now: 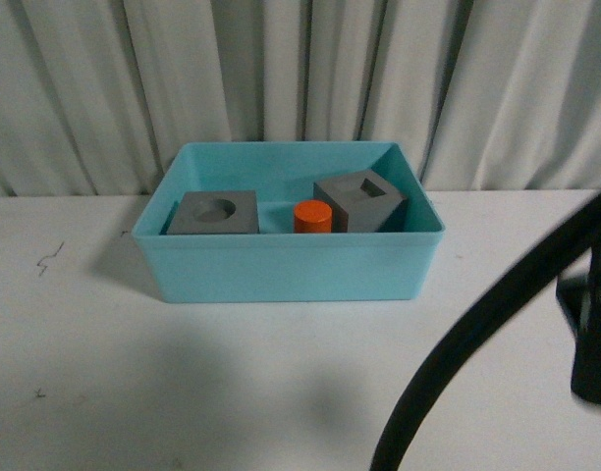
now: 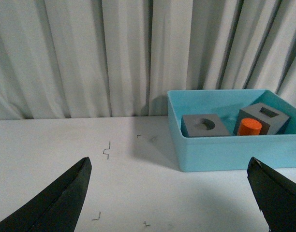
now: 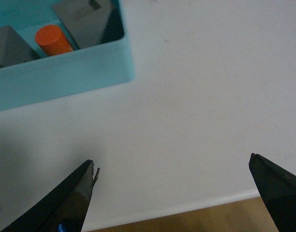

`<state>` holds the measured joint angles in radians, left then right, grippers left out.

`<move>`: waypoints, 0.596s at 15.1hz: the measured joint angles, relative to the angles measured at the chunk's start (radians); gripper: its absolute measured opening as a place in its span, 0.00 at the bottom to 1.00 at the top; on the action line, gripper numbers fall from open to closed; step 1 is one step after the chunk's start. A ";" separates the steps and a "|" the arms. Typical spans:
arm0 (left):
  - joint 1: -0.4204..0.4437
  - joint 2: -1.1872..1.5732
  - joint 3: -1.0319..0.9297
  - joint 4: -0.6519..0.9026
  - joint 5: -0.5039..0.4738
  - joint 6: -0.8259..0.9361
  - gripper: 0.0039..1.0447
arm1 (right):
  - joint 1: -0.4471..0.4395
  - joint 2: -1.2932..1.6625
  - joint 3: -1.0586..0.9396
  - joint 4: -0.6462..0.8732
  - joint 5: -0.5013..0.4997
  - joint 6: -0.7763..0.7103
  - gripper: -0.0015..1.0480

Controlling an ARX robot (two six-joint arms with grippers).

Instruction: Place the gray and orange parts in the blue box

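Note:
The blue box (image 1: 291,267) stands on the white table near the curtain. Inside it lie the gray cube with a round recess (image 1: 214,213) at the left, the orange cylinder (image 1: 312,216) in the middle and the gray cube with a square recess (image 1: 360,200), tilted, at the right. All three also show in the left wrist view: round-recess cube (image 2: 204,125), cylinder (image 2: 249,127), square-recess cube (image 2: 263,116), inside the box (image 2: 225,152). My left gripper (image 2: 170,166) is open and empty, left of the box. My right gripper (image 3: 172,164) is open and empty over bare table right of the box (image 3: 61,75).
A pale pleated curtain (image 1: 300,78) hangs behind the table. My right arm and its black cable (image 1: 477,334) cross the front view's lower right. Small dark marks (image 2: 107,150) dot the tabletop left of the box. The table's edge (image 3: 196,205) lies close under my right gripper.

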<state>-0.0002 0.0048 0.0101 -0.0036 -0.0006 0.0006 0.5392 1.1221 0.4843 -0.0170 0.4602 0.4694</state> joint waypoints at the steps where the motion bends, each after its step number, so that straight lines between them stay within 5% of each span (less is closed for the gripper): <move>1: 0.000 0.000 0.000 0.000 0.000 0.000 0.94 | 0.002 0.006 -0.007 -0.001 0.005 0.053 0.94; 2: 0.000 0.000 0.000 0.000 0.000 0.000 0.94 | -0.005 0.025 -0.035 0.150 0.029 0.052 0.91; 3: 0.000 0.000 0.000 0.001 0.003 0.000 0.94 | -0.034 0.040 -0.150 0.498 0.026 -0.069 0.79; 5: 0.000 0.000 0.000 0.000 -0.003 0.000 0.94 | -0.119 -0.048 -0.336 0.807 -0.035 -0.305 0.58; 9: 0.000 0.000 0.000 0.000 0.000 0.000 0.94 | -0.270 -0.285 -0.410 0.745 -0.190 -0.446 0.13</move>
<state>-0.0002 0.0048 0.0101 -0.0032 -0.0010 0.0006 0.2695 0.8368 0.0742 0.7284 0.2699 0.0235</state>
